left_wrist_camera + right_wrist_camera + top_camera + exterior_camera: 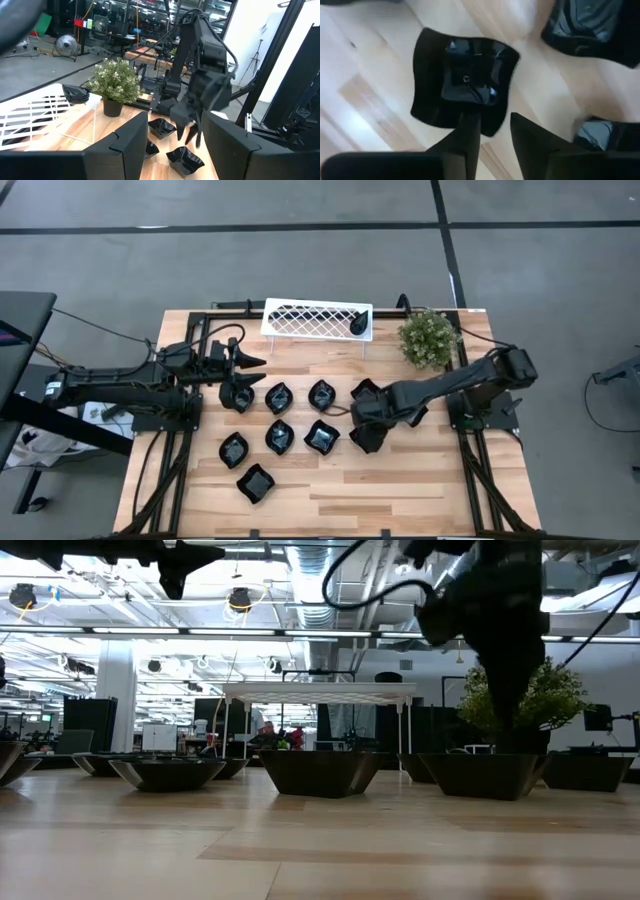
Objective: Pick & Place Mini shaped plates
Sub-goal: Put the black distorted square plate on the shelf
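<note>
Right wrist view: a square black plate (462,82) is seen flat on the desk (365,65), its rim between the right gripper's (495,131) parted fingers — unclamped. Other plates are laid alongside. The left gripper (250,363) is held above, fingers apart.

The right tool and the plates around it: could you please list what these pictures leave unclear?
- High view: the right tool covers a plate; its shape is hidden.
- Right wrist view: one finger overlaps the square plate; contact unclear.
- Low view: plates show edge-on; shapes unreadable.
- White rack, high view: dark item on it too small to identify.
</note>
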`<state>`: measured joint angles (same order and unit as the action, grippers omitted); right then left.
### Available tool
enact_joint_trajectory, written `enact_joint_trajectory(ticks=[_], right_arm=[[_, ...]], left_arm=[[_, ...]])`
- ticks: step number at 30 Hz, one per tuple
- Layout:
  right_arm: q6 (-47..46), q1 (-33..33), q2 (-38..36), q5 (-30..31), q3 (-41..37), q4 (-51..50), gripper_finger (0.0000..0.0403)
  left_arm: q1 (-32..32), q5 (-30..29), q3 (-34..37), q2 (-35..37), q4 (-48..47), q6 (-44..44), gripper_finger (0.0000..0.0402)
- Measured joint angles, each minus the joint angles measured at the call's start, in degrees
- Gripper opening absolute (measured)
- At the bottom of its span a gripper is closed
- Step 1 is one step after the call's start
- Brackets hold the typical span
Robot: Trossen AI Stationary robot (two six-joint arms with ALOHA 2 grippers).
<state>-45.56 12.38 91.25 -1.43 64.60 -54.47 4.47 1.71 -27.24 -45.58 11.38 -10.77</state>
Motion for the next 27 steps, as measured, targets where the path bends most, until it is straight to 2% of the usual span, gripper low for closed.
enact_joint_trajectory(ticks=[8, 13, 21, 27], right_arm=[[1.18, 0.31, 5.44, -1.21, 0.0, 0.59, 0.0157], [2.67, 0.23, 7.29, -1.66, 0.0, 0.9, 0.0166], [4.13, -0.19, 11.16, -1.88, 0.0, 2.47, 0.0131], [4.13, -0.13, 10.63, -2.03, 0.0, 3.2, 0.0087]], left_arm=[[0.02, -0.02, 0.0, 0.0, -0.24, -0.01, 0.0188], [0.02, -0.17, 0.0, 0.0, -0.24, 0.0, 0.0188], [0.02, -0.17, 0.0, 0.0, -0.24, 0.0, 0.0188], [0.02, -0.2, 0.04, 0.0, -0.22, -0.02, 0.0188]])
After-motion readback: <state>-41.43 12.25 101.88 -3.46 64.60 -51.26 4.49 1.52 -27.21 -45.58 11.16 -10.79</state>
